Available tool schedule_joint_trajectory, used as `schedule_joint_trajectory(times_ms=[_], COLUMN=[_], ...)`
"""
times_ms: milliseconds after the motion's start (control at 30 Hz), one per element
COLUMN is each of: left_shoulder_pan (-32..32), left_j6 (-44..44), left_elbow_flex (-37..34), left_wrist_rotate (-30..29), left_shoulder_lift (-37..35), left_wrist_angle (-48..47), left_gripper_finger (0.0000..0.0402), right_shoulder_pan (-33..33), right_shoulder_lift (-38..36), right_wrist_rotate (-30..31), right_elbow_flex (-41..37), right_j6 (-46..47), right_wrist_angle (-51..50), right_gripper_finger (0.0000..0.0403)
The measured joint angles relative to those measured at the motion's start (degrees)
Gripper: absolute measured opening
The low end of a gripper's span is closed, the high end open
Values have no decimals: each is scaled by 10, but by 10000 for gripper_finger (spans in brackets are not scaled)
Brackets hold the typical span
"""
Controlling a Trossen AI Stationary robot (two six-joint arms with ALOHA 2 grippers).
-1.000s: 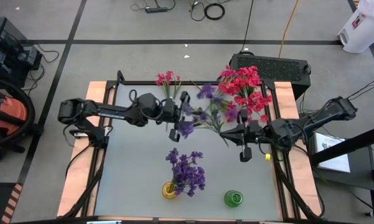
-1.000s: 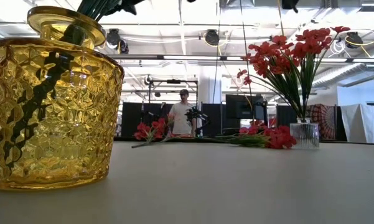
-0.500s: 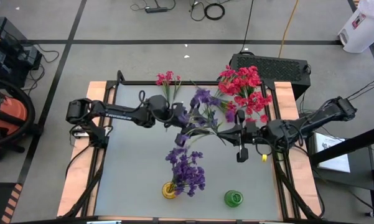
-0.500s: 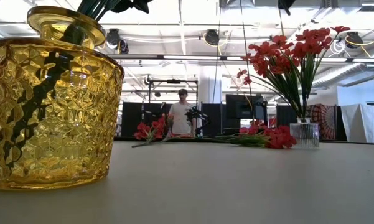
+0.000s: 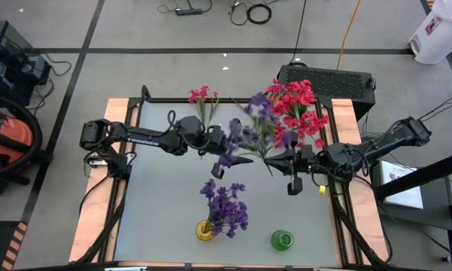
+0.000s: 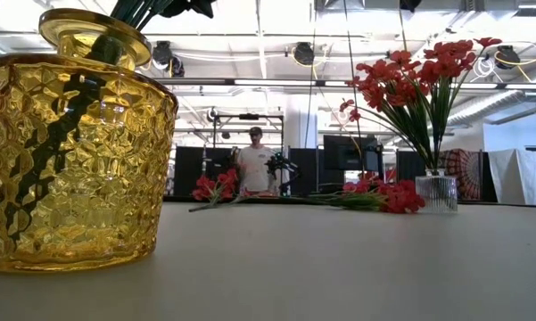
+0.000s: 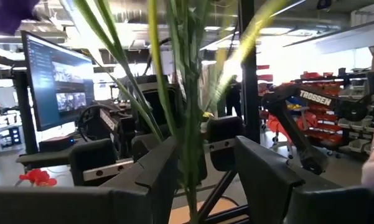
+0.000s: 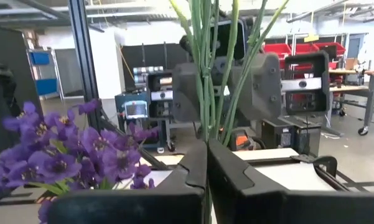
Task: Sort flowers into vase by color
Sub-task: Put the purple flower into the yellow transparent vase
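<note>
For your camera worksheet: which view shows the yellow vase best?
The low view: the yellow vase fills its left side, showing faceted glass and dark stems inside. The high view shows it only from above, small, its right edge hidden under purple flowers. Neither wrist view shows it.

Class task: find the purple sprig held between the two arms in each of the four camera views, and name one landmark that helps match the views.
High view: purple sprig above table centre, between left gripper and right gripper.
Low view: not in it.
Left wrist view: green stems rise between that gripper's fingers.
Right wrist view: stems rise from the shut gripper.
Shared landmark: yellow vase, close in the low view.
</note>
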Motion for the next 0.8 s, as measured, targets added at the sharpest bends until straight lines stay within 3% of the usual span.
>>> schedule_joint_trajectory(times_ms=[667,800], left_shoulder_pan=[0,-1], left_j6=[-1,-1], left_elbow_flex=[0,0], left_wrist_rotate=[-17,-17], left_shoulder_lift=[0,0], left_wrist_angle=[0,0], left_gripper_finger=[166,142], right_shoulder_pan=[0,0], right_shoulder_lift=[44,44], right_wrist_rotate=[0,0], right_elbow_flex=[0,0], right_j6=[13,13], right_wrist_angle=[5,11], right_gripper_finger=[0,0])
